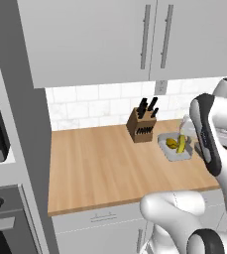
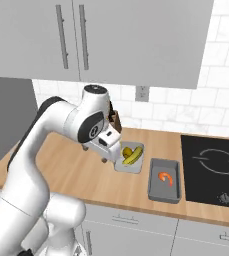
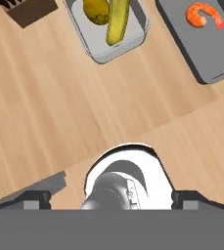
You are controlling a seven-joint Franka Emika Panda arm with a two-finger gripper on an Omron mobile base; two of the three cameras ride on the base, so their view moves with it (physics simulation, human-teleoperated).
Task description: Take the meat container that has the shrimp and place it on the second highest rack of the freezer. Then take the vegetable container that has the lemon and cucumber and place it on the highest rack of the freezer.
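The meat container (image 2: 164,180), long axis running front-to-back, is seen near the counter (image 2: 76,170) front edge beside the cooktop (image 2: 212,167), right of the gripper (image 2: 106,150), whose jaws are held wide apart

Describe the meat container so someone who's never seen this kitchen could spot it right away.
Find the black cooktop set into the wooden counter. Right beside it sits the meat container, a shallow grey tray. Unlike the paler tray next to it with a lemon and cucumber, it holds one orange shrimp.
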